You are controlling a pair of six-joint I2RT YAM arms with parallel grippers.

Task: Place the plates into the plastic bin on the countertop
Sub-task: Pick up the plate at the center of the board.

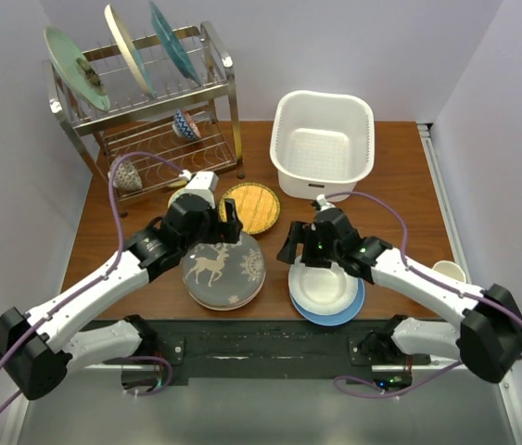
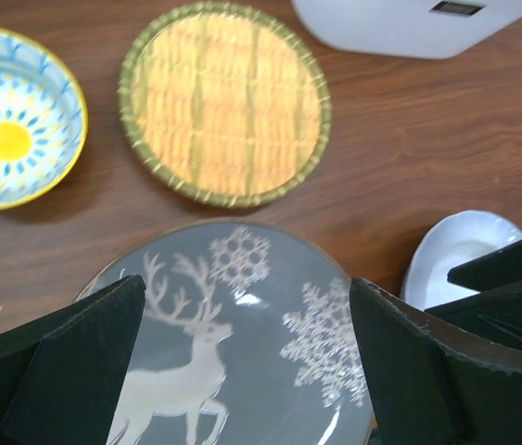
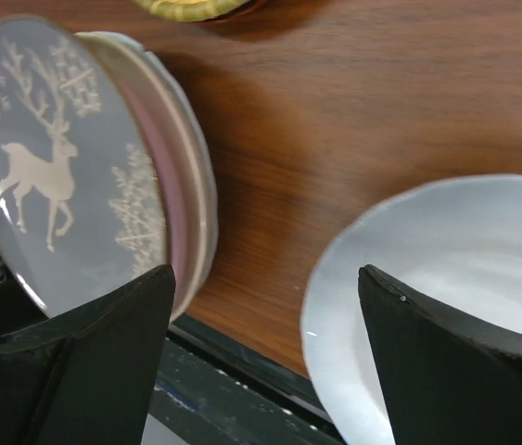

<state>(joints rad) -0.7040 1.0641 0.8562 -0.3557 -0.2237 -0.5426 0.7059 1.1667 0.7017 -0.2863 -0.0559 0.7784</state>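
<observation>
now | left gripper point(image 2: 247, 348): jaws wide, grey reindeer-print round plate point(image 2: 242, 306) beneath | right gripper point(image 3: 265, 357): wide, white round plate point(image 3: 464, 250) beneath | tip: straddle one rim, lift only the top plate

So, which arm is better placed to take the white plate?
Right: its open end effector is at the white plate, with the plastic bin beyond. The left end effector is over the reindeer plate.

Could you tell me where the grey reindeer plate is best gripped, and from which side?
Probably the rim. The grey reindeer plate lies flat atop a pink plate, so only its thin edge can be pinched. Come from above at the right edge, toward the white plate, where bare table leaves room for one jaw outside the rim and one inside.
</observation>
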